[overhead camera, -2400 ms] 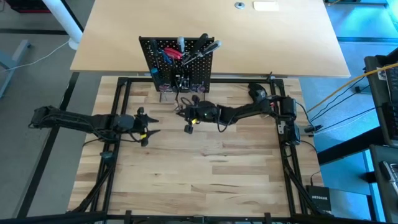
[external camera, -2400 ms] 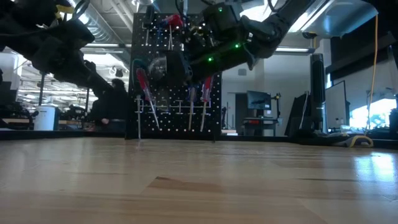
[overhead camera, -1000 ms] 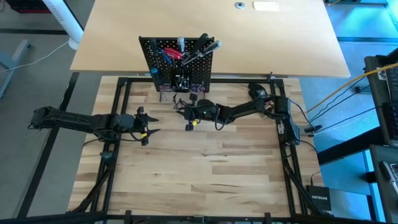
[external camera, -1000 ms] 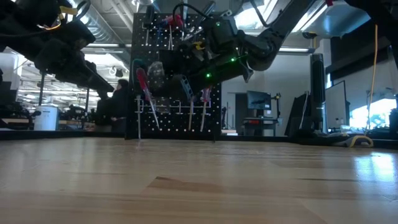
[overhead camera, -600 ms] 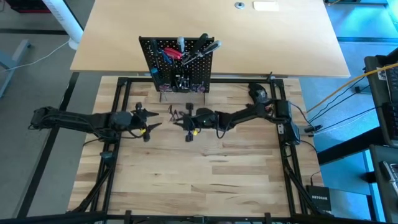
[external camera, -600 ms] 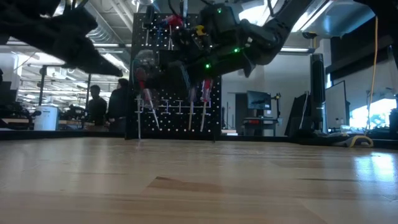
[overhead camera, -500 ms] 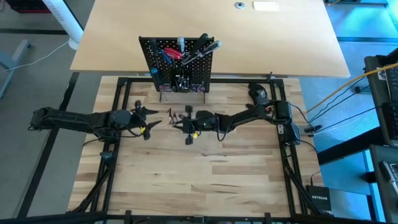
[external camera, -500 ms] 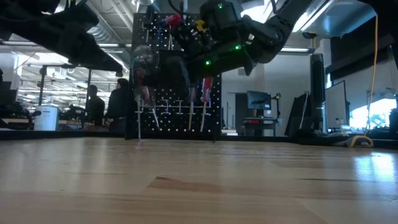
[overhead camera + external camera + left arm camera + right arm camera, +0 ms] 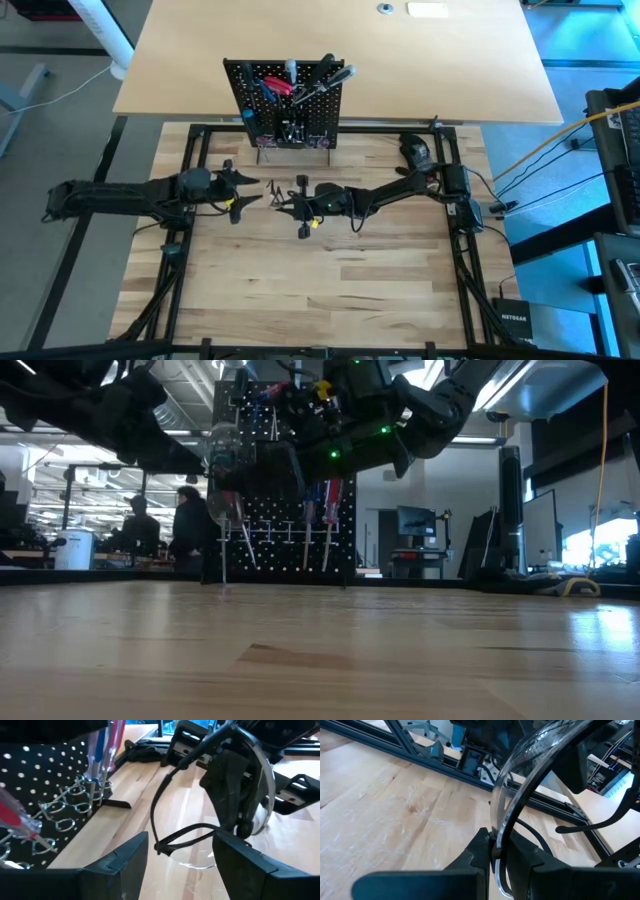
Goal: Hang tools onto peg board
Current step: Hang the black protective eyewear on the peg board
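We saw the right gripper [image 9: 496, 851] clenched on clear safety glasses [image 9: 530, 765] — a curved transparent lens with thin black arms — held above the pale wooden table [image 9: 330, 270]. The left gripper [image 9: 258, 190] hung just beside them, fingers spread wide, grasping nothing. Behind stood the peg board [image 9: 262, 122] — black, perforated, upright — with red- and blue-handled tools [image 9: 275, 86] hanging on wire loops.

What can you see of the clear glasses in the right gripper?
The clear glasses have a curved, transparent, plastic-looking lens and thin black temple arms. They are held above the wooden table, with the right gripper shut on the lens edge. The open left gripper faces them with a finger on either side of one temple arm; no contact is visible.
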You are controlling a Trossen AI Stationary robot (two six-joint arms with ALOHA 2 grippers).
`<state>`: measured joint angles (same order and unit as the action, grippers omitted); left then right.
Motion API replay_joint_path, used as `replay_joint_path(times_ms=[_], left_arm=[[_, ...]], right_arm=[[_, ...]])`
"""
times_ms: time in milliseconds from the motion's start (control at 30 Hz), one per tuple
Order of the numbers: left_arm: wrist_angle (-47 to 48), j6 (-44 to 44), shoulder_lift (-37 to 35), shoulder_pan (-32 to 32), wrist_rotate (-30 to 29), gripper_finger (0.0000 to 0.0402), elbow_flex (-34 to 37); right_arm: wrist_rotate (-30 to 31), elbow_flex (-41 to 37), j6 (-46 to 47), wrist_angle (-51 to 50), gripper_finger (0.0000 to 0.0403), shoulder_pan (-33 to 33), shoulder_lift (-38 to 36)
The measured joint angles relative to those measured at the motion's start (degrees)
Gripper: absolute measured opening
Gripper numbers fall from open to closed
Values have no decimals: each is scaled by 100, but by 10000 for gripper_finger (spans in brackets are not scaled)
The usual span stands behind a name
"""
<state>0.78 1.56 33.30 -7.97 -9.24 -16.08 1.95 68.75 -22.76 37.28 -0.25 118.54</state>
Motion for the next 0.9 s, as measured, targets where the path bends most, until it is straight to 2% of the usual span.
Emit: replay_joint_path(times_ms=[267, 400, 667, 767, 833, 900], left_arm=[[-9, 212, 3, -565, 699, 210, -241], [-85, 348, 4, -811, 726, 210, -171], [-286, 287, 6, -944, 1359, 210, -2], [-640, 107, 119, -934, 1773, 210, 0], [-779, 57, 260, -927, 1716, 210, -1], [-879, 60, 414, -929, 1410, 210, 2]], right_arm=[[-1, 0, -5, 30, 40, -9, 0], [-2, 0, -10, 38, 40, -9, -34], [-13, 0, -10, 29, 40, -11, -83], [-176, 0, 2, 143, 40, -13, -83], [-302, 0, 12, 241, 40, -14, -83], [-317, 0, 14, 263, 40, -9, -83]])
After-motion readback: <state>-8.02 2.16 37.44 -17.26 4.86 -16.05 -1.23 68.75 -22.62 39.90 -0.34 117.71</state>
